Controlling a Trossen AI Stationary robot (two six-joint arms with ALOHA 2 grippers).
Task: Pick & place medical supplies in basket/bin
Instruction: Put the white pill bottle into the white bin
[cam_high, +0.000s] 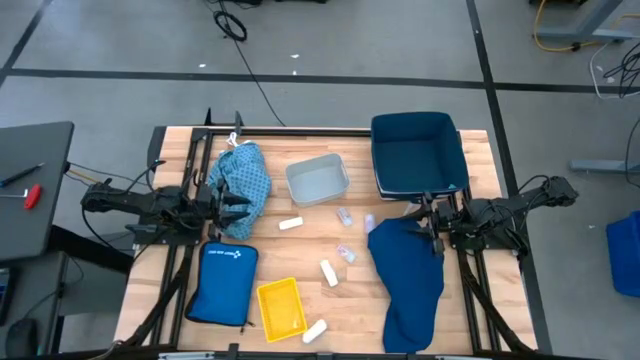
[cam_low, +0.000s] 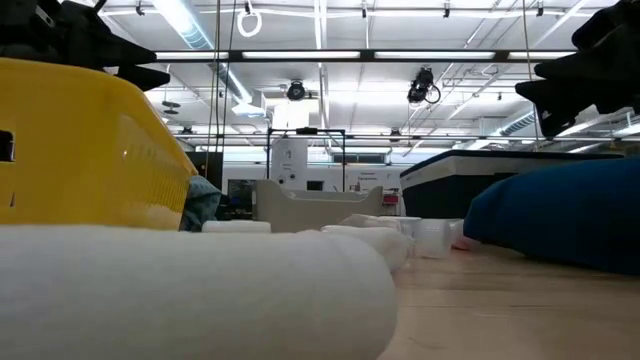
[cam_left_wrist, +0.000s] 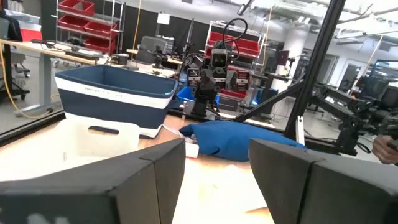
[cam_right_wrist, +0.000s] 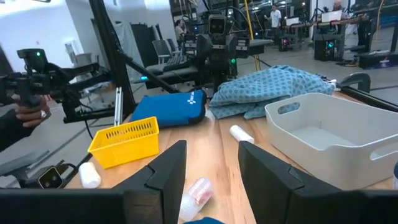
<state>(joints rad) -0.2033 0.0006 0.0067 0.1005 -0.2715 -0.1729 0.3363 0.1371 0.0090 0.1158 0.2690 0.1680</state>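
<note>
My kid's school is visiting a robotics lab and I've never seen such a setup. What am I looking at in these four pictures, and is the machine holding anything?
It is a robot with two dark arms at a wooden table, each ending in a two-finger gripper. One picture looks straight down, one looks level across the tabletop, and two come from cameras on the arms' wrists.

The left gripper sits at the light blue patterned cloth; the right gripper sits at the edge of the navy cloth. Both stand open, and neither is seen holding anything.

Also on the table are a grey bin, a navy bin, a yellow basket, a bright blue pouch, white rolls and small clear vials.
</note>
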